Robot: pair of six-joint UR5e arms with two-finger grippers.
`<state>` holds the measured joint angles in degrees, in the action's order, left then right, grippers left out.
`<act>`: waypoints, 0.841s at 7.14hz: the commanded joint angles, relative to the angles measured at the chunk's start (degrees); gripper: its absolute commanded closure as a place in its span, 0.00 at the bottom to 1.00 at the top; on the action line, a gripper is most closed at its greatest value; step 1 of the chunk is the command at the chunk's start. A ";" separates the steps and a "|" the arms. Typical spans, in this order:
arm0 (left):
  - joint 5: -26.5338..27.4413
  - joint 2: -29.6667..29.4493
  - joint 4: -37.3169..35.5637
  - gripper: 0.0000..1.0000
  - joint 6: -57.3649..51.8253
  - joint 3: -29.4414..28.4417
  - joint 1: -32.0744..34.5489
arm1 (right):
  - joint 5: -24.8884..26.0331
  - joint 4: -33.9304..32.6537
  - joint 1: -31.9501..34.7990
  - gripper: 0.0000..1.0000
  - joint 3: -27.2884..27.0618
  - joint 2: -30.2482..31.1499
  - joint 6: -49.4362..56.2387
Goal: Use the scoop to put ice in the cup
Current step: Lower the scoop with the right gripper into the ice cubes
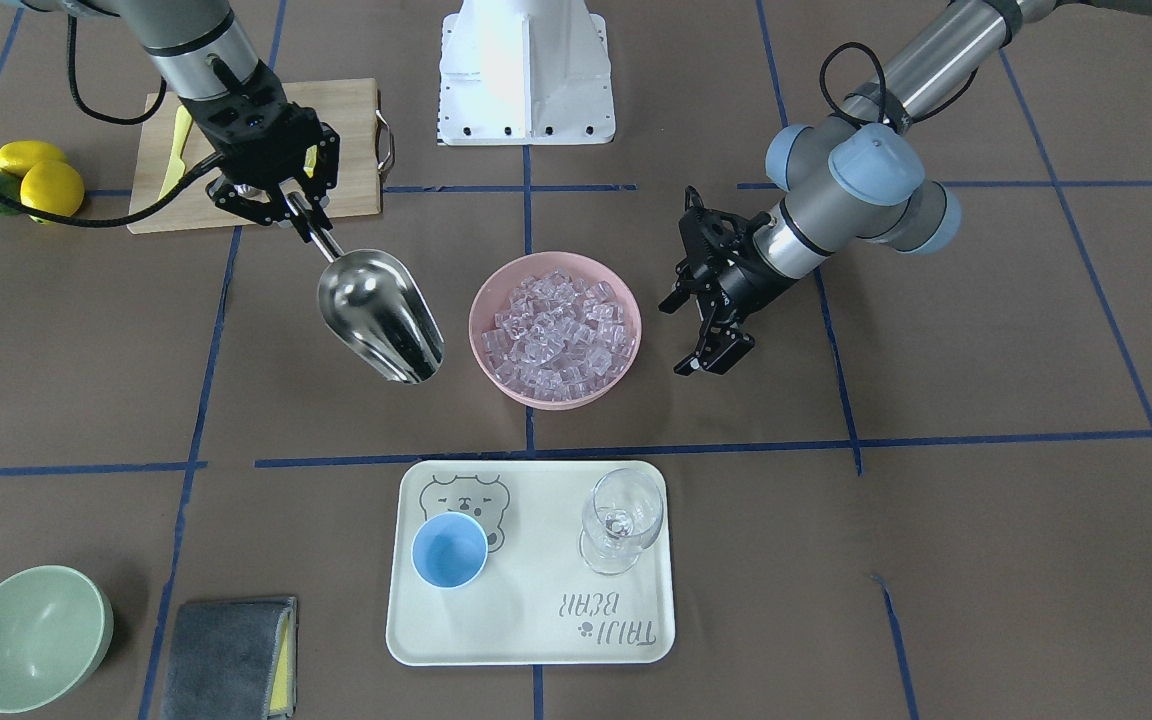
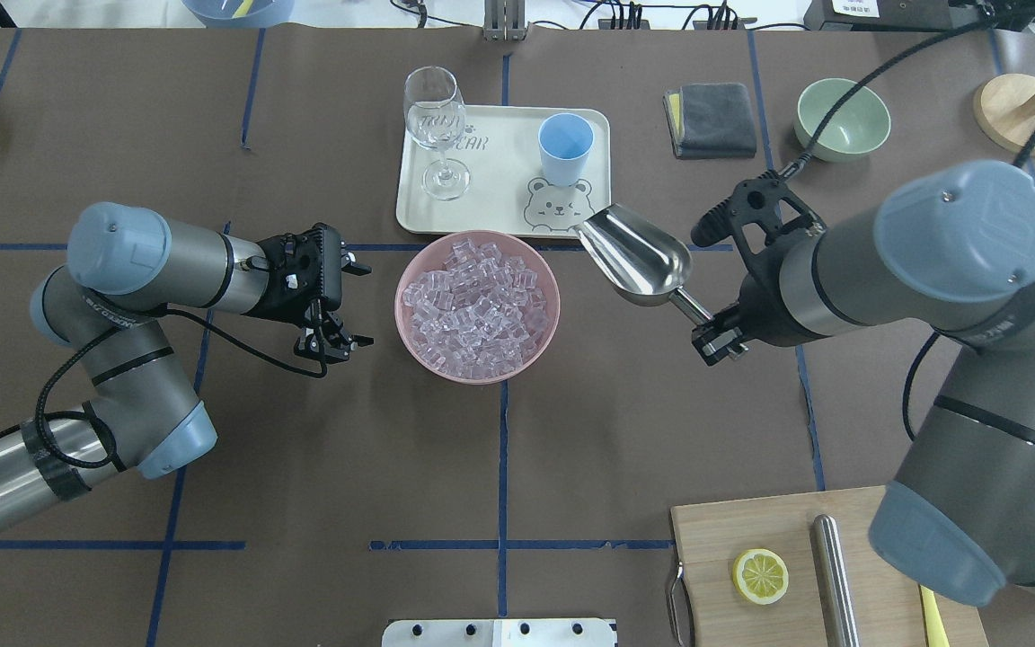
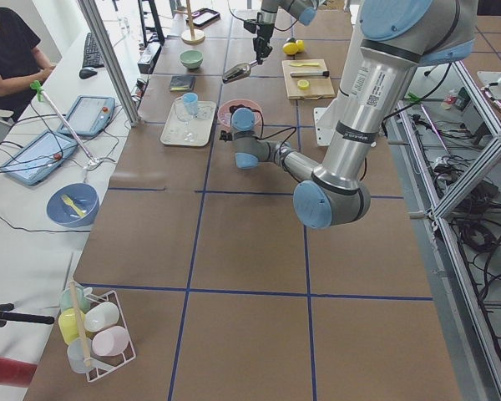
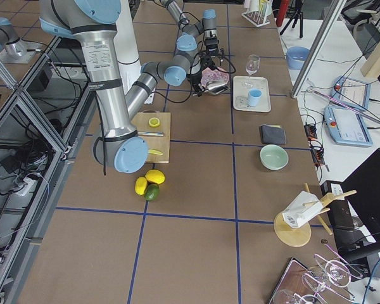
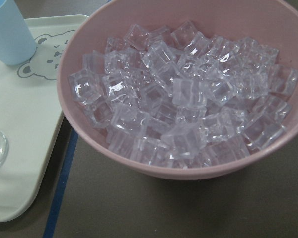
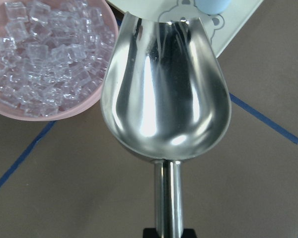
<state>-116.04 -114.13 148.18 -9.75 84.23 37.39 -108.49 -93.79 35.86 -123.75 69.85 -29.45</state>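
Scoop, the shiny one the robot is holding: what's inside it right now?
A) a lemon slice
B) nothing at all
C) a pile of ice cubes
B: in the right wrist view the scoop shows only bare shiny metal inside, and the ice is all in the pink bowl.

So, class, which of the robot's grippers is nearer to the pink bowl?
Left. The left gripper hangs open just beside the pink bowl, on the robot's left of it. The right gripper, shut on the scoop, is farther off on the opposite side.
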 commanded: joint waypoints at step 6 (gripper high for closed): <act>0.03 -0.13 0.00 0.00 0.08 -0.12 -0.21 | 1.71 -43.14 -0.79 1.00 10.71 -27.66 28.12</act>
<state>-116.02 -114.31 148.22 -9.68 84.11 37.15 -106.76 -134.49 35.18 -115.74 44.44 -3.56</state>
